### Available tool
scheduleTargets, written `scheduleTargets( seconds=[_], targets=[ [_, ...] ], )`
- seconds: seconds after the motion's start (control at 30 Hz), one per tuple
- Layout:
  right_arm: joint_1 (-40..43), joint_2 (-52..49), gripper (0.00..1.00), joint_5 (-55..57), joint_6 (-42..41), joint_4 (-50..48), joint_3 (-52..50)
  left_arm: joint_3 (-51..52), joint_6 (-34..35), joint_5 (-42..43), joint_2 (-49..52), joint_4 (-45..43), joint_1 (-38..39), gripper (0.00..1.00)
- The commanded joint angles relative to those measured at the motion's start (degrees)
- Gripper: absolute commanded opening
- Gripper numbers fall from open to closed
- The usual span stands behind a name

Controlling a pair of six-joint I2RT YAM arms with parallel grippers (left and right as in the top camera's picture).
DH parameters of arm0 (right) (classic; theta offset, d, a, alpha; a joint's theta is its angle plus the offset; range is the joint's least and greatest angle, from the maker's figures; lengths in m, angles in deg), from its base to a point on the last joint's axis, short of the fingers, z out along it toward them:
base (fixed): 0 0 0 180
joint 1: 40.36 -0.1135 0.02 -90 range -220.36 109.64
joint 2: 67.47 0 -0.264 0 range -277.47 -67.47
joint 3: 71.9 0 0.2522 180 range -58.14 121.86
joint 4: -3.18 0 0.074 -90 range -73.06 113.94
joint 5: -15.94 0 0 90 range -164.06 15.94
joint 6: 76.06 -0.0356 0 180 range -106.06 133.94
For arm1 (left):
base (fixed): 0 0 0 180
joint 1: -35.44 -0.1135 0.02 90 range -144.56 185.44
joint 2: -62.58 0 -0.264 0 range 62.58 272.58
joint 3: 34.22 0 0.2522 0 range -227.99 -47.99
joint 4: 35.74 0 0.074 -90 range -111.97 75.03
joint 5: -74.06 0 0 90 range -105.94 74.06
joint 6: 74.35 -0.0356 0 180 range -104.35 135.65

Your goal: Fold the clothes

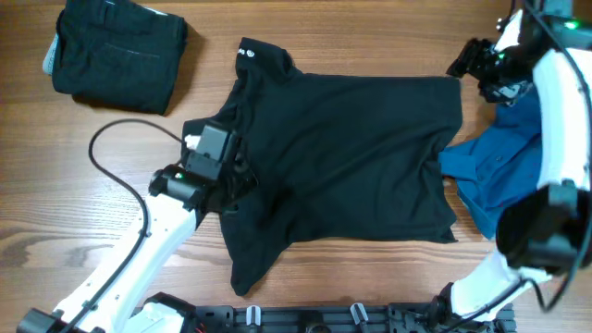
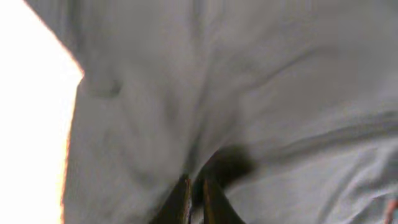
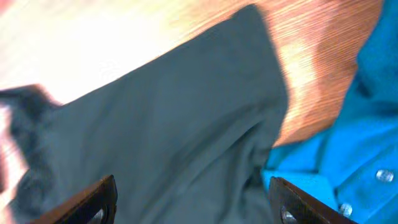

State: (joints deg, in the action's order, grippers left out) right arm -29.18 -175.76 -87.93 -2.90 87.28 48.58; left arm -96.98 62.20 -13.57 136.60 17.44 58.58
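Note:
A black short-sleeved shirt [image 1: 351, 157] lies spread flat across the middle of the table, one sleeve with a small white mark [image 1: 250, 55] at the upper left. My left gripper [image 1: 242, 176] moves above the shirt's left side. In the left wrist view its fingers [image 2: 196, 182] stand almost together, with a dark fold of the shirt [image 2: 249, 81] bunched at the tips. My right gripper [image 1: 462, 67] hovers by the shirt's upper right corner. Its jaws [image 3: 191, 182] are wide open over the shirt [image 3: 155, 112], with nothing between them.
A folded black garment [image 1: 116, 55] sits at the back left. A crumpled blue garment [image 1: 495, 171] lies at the right, touching the shirt's right edge, and shows beside the right finger [image 3: 348, 124]. My left arm's black cable [image 1: 120, 129] loops above the wooden table [image 1: 55, 213] left of the shirt.

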Motion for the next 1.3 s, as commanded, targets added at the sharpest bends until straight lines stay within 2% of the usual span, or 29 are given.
scheduleTargets(
  seconds=[0.0, 0.07, 0.13, 0.3, 0.5, 0.83, 1.07, 1.27],
  targets=[
    [-1.4, 1.7, 0.75, -10.6, 6.0, 4.3, 0.5, -2.7, -9.3, -2.3, 1.4, -6.2, -0.3, 0.16],
    [-3.3, 2.0, 0.74, -12.1, 7.4, 7.7, 0.5, -5.6, -12.5, -2.3, 4.9, -8.0, -1.6, 0.24],
    [-4.9, 2.2, 0.73, -12.1, 7.5, 9.2, 0.5, -8.1, -14.1, -2.3, 8.4, -8.4, -3.0, 0.25],
    [-10.4, 4.9, 0.72, -11.9, 7.7, 10.5, 0.5, -17.4, -19.6, -1.8, 22.8, -7.8, -6.8, 0.24],
    [-16.0, 10.7, 0.73, -11.9, 7.3, 10.8, 0.5, -22.5, -20.3, -1.9, 33.1, -7.8, -9.5, 0.23],
    [-17.2, 19.2, 0.73, -11.9, 5.7, 11.9, 0.5, -22.5, -23.9, -2.2, 37.8, -9.0, -13.5, 0.23],
    [-17.2, 23.2, 0.73, -11.9, 5.7, 14.8, 0.5, -22.5, -23.9, -2.5, 40.8, -10.4, -14.3, 0.23],
    [-17.2, 25.2, 0.73, -11.9, 6.0, 17.4, 0.5, -22.5, -23.8, -7.7, 41.5, -10.5, -17.3, 0.23]
  ],
)
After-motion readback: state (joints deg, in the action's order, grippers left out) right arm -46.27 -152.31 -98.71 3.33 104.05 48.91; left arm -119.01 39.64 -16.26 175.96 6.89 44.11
